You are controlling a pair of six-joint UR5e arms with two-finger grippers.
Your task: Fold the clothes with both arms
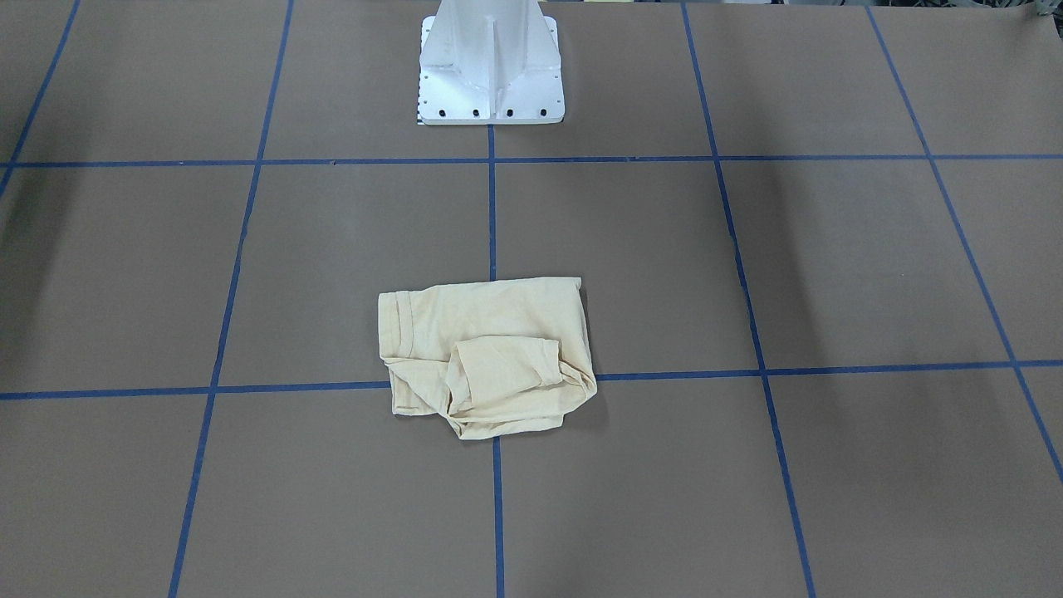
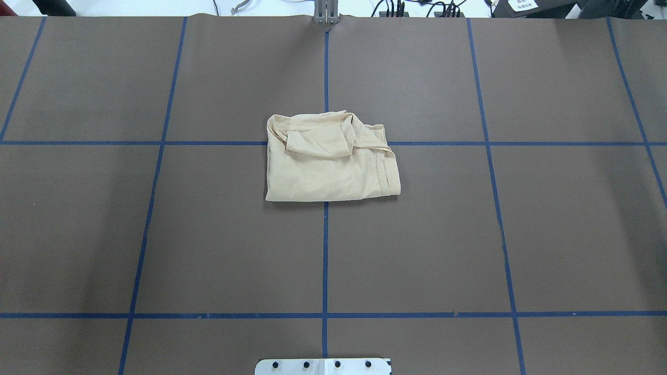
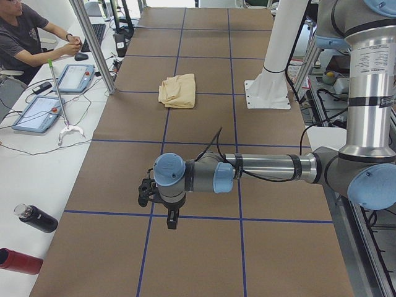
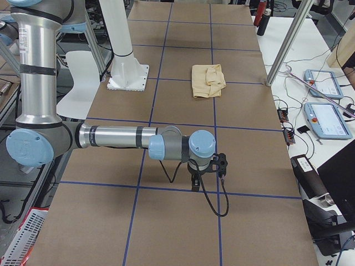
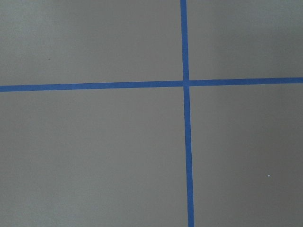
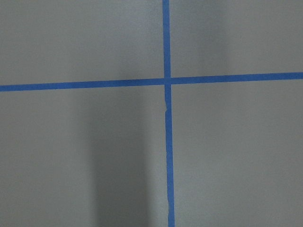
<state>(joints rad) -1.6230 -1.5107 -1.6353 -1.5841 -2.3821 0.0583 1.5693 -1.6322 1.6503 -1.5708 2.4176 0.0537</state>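
The pale cream-yellow T-shirt (image 1: pixel 486 357) lies as a folded bundle at the table's middle, with a sleeve folded across its top. Its print and tag are hidden. It also shows in the overhead view (image 2: pixel 328 166) and in both side views (image 3: pixel 178 90) (image 4: pixel 208 80). My left gripper (image 3: pixel 172 219) points down over the table near its left end, far from the shirt. My right gripper (image 4: pixel 195 183) points down near the right end, also far from the shirt. I cannot tell whether either is open or shut. Both wrist views show only brown table and blue tape lines.
The white pedestal base (image 1: pixel 490 66) stands at the robot's edge of the table. An operator (image 3: pixel 31 37) sits at a side bench with teach pendants (image 3: pixel 40 111) and bottles (image 3: pixel 34 218). A metal post (image 3: pixel 93 43) stands at the table's far edge.
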